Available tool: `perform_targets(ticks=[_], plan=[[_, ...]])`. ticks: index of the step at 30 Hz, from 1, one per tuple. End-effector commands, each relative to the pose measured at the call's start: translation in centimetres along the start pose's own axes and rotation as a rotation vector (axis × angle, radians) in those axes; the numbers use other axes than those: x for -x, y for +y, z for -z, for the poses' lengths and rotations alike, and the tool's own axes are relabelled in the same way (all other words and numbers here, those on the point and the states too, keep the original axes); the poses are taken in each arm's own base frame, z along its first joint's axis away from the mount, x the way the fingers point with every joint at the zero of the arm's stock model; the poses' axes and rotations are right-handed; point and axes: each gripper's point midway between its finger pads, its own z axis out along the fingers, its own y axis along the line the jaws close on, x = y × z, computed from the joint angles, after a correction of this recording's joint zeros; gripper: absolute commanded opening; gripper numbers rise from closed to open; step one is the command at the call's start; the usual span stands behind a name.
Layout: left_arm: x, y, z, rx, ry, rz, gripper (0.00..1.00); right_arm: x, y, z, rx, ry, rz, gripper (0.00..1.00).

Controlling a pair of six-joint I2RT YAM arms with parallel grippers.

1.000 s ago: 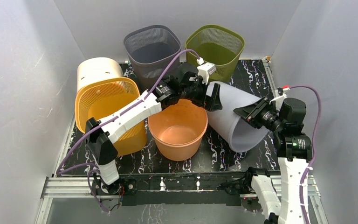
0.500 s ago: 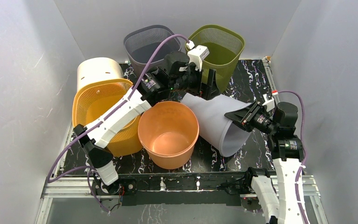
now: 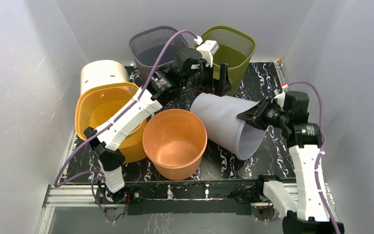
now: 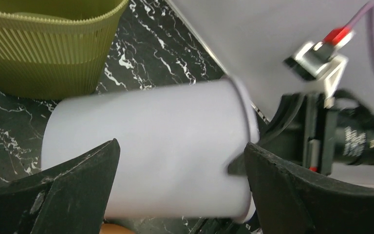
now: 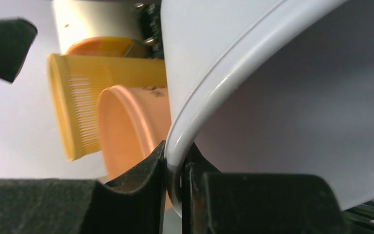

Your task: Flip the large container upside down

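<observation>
Half the flip looks done: on the marbled table [image 3: 268,78], the large container [image 3: 226,124] lies on its side right of centre, mouth facing near-right. My right gripper [image 3: 249,117] is clamped on its rim [image 5: 214,90]; my left gripper [image 3: 220,83] hangs wide open above its far wall, holding nothing. Next, I should swing the rim downward. No legible writing.
</observation>
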Motion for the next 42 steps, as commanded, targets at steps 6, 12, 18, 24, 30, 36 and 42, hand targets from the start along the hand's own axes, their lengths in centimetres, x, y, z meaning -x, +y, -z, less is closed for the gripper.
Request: perform_targets(ticks=[6, 12, 18, 24, 30, 36, 42], plan=[[-0.2, -1.0, 2.0, -0.037, 0.039, -0.028, 0.98, 4.6, -1.4, 5.7, -0.392, -0.136, 0.344, 0.0], [-0.7, -0.2, 1.2, -0.05, 0.059, -0.005, 0.98, 3.5, 1.8, 5.4, -0.202, -0.123, 0.407, 0.0], [-0.3, 1.0, 0.8, -0.066, 0.075, 0.042, 0.98, 1.6, 5.6, 3.4, 0.121, -0.069, 0.355, 0.0], [-1.5, 4.7, 0.8, 0.008, 0.144, 0.07, 0.98, 1.5, 7.0, 1.8, 0.32, -0.074, 0.311, 0.0], [-2.3, 12.4, 2.0, 0.035, 0.183, 0.172, 0.98, 1.3, 4.2, -1.1, 0.341, -0.036, 0.288, 0.0], [-4.5, 13.6, 1.0, 0.041, 0.255, 0.17, 0.98, -0.3, 1.3, -3.0, 0.341, 0.084, 0.267, 0.0], [-5.5, 15.3, 0.5, 0.048, 0.268, 0.173, 0.98, 0.6, -2.8, -5.3, 0.154, 0.166, 0.273, 0.13]])
